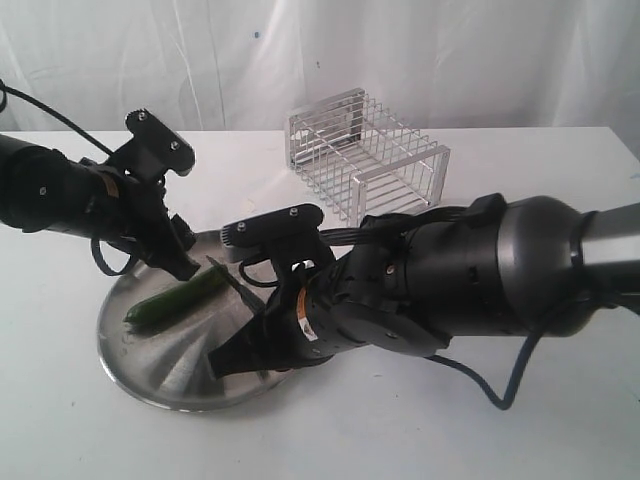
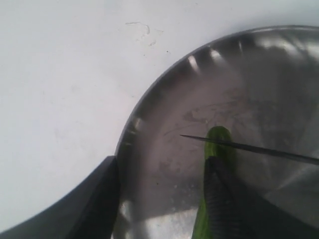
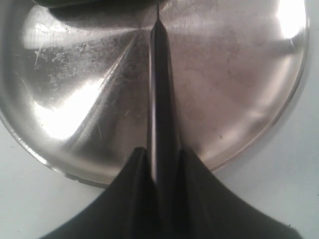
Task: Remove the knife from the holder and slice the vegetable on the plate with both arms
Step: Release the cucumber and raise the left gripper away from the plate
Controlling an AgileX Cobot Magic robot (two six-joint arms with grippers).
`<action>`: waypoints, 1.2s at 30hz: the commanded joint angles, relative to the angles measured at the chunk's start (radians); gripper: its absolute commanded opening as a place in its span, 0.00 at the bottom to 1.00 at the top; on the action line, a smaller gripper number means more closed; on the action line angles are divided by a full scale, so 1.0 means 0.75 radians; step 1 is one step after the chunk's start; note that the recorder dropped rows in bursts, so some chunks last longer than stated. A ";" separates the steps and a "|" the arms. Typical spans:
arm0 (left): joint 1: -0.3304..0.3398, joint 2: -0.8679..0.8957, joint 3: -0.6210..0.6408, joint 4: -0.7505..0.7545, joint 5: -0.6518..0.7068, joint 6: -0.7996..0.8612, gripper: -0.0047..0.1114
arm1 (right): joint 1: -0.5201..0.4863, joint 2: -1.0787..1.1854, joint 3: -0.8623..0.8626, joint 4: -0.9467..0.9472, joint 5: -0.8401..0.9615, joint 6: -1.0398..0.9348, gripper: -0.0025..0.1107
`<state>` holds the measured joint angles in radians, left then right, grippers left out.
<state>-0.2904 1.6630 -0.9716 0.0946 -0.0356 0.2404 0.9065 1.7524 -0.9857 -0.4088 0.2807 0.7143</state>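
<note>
The vegetable (image 1: pixel 180 298) lies on the left half of the plate (image 1: pixel 170 372). My left gripper (image 1: pixel 185 262) stands open over its far end; in the left wrist view one finger (image 2: pixel 224 199) is held above the vegetable (image 2: pixel 218 142) and the other (image 2: pixel 94 199) hangs over the plate's rim. My right gripper (image 1: pixel 240 348) is shut on the knife (image 1: pixel 232 283). Its thin dark blade (image 2: pixel 249 148) crosses the vegetable just beyond my left finger. The right wrist view shows the knife (image 3: pixel 159 89) edge-on over the plate (image 3: pixel 239 89), pinched in my right gripper (image 3: pixel 162 154).
The wire holder (image 1: pixel 365 160) stands on the white table behind the plate, to the right, with no knife in it. My bulky right arm (image 1: pixel 470 280) lies across the table in front of the holder. A white curtain closes off the back.
</note>
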 commanded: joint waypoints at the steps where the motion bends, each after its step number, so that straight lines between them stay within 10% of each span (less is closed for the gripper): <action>1: 0.003 -0.009 0.005 -0.015 -0.071 -0.253 0.31 | 0.003 0.001 -0.005 -0.013 0.006 0.000 0.07; 4: 0.003 0.011 0.005 -0.015 -0.126 -0.382 0.05 | 0.003 0.001 -0.005 -0.013 0.008 0.000 0.07; 36: 0.065 0.295 -0.185 -0.015 -0.035 -0.786 0.04 | 0.003 0.001 -0.005 -0.013 0.016 0.007 0.07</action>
<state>-0.2504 1.8955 -1.1061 0.0929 -0.0636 -0.3113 0.9065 1.7524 -0.9857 -0.4088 0.2827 0.7143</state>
